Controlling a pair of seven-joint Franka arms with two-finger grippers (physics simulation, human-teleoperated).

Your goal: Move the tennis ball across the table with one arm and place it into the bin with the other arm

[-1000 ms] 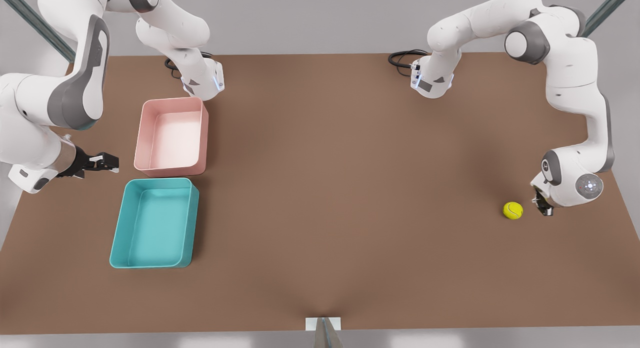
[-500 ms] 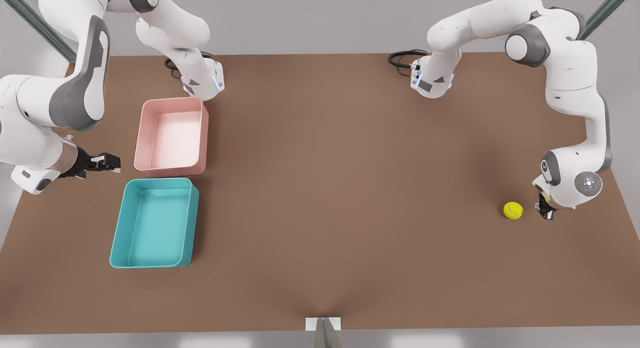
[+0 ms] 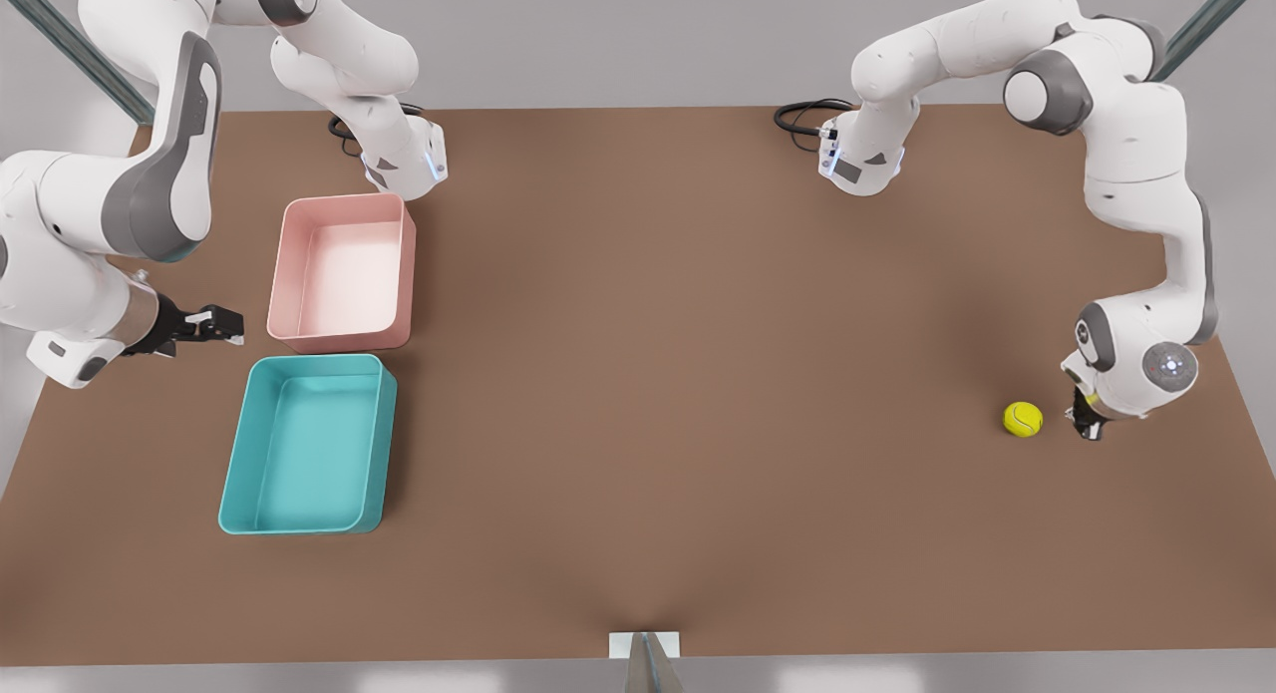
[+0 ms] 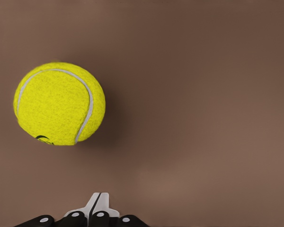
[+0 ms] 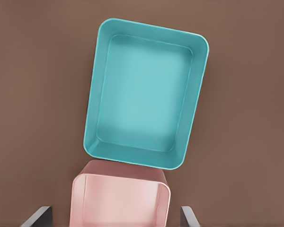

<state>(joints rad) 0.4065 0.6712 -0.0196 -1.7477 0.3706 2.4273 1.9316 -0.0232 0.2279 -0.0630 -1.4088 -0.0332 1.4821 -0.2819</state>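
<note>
The yellow-green tennis ball (image 3: pixel 1023 419) rests on the brown table near the front view's right edge. My left gripper (image 3: pixel 1085 424) hangs low just to the ball's right, not touching it. In the left wrist view its fingers sit together, so the left gripper (image 4: pixel 97 204) is shut and empty, with the tennis ball (image 4: pixel 59 104) a short way ahead. At the front view's left, my right gripper (image 3: pixel 221 324) hovers open beside the two bins, holding nothing. In the right wrist view the right gripper (image 5: pixel 116 213) has its fingers spread wide.
A pink bin (image 3: pixel 279 274) and a teal bin (image 3: pixel 237 444) stand side by side at the front view's left, both empty; they appear as the teal bin (image 5: pixel 92 109) and pink bin (image 5: pixel 76 198). Black cables (image 3: pixel 802 115) lie by the arm bases at the back edge.
My left gripper has sunk a little lower and drifted slightly right of the ball. The right gripper has crept a touch toward the bins. The ball has not moved.
</note>
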